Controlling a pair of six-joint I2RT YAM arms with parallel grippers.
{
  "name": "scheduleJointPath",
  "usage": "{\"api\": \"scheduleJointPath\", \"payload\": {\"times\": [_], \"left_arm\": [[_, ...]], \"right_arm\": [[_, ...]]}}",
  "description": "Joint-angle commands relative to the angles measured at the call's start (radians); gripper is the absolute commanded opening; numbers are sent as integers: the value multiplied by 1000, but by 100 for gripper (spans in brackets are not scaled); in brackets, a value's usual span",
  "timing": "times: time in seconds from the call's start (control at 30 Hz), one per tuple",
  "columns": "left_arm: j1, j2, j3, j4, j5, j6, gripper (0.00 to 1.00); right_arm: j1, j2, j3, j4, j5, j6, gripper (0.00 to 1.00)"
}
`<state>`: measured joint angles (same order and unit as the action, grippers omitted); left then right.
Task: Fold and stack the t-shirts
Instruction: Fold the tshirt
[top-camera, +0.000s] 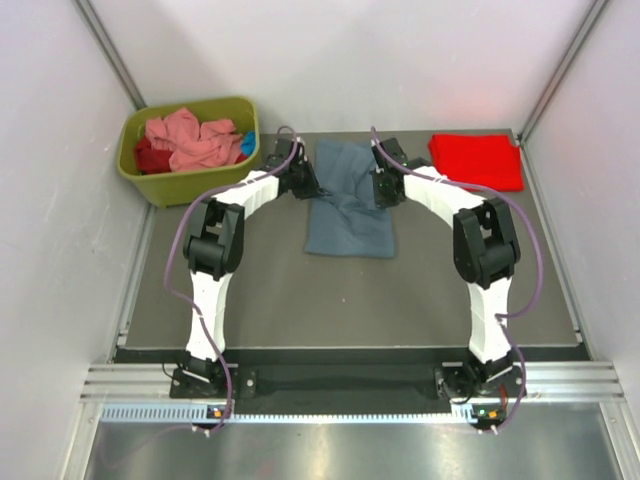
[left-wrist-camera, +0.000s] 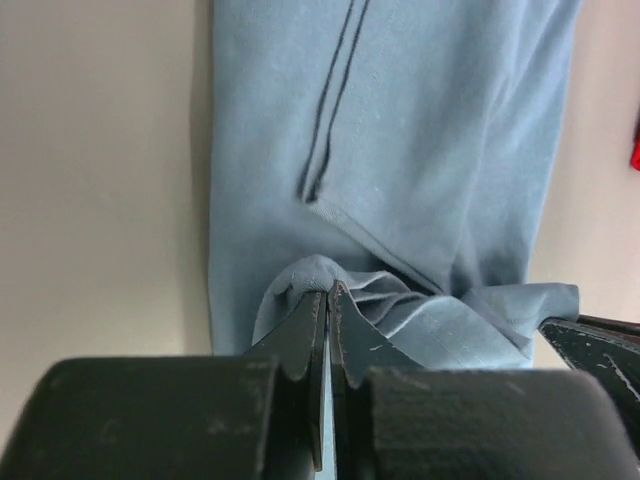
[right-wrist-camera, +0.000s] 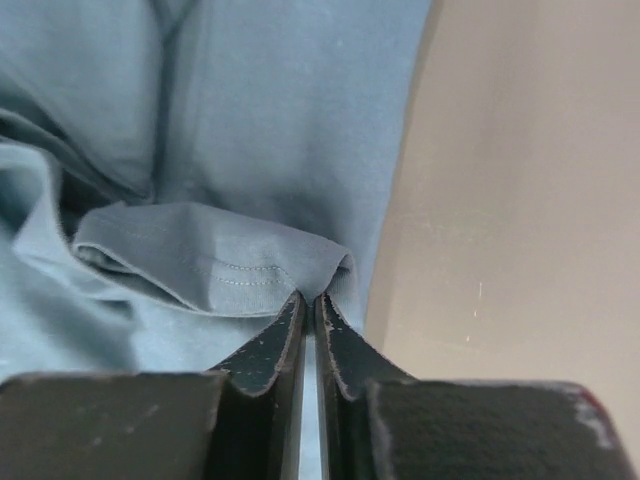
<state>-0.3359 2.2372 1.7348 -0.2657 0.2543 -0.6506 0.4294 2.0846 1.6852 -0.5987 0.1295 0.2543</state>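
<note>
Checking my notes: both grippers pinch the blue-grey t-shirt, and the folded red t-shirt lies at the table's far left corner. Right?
No. The folded red t-shirt lies at the table's far right corner, as the top external view shows. The rest holds.

An olive-green plastic bin sits in the upper left of the top view, at the far left corner of the surface, touching its edge. The surface is a flat dark grey sheet filling the middle of the frame; in the wrist views it shows as bare pale beige. White panels enclose it: a back wall, a left wall and a right wall, joined by slanted metal corner posts. Along the bottom runs a ribbed aluminium rail, with a brushed metal plate beneath it.
</note>
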Motion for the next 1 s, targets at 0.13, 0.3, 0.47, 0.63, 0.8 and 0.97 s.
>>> {"api": "scheduleJointPath", "payload": {"times": [0.13, 0.3, 0.47, 0.63, 0.8, 0.97], "left_arm": [[28, 16, 108, -29, -73, 23, 16], [28, -50, 95, -59, -170, 63, 26], [21, -109, 63, -55, -107, 68, 25], [14, -125, 26, -18, 8, 83, 24], [14, -85, -17, 51, 112, 68, 23], [15, -5, 26, 60, 99, 63, 23]], "right_arm": [[-32, 37, 122, -15, -18, -46, 22], [-32, -30, 56, 2, -14, -18, 35], [-15, -110, -54, 43, -14, 11, 30], [6, -116, -68, 34, -22, 25, 25], [12, -84, -55, 51, -47, 22, 25], [5, 1, -7, 77, -48, 23, 25]]}}
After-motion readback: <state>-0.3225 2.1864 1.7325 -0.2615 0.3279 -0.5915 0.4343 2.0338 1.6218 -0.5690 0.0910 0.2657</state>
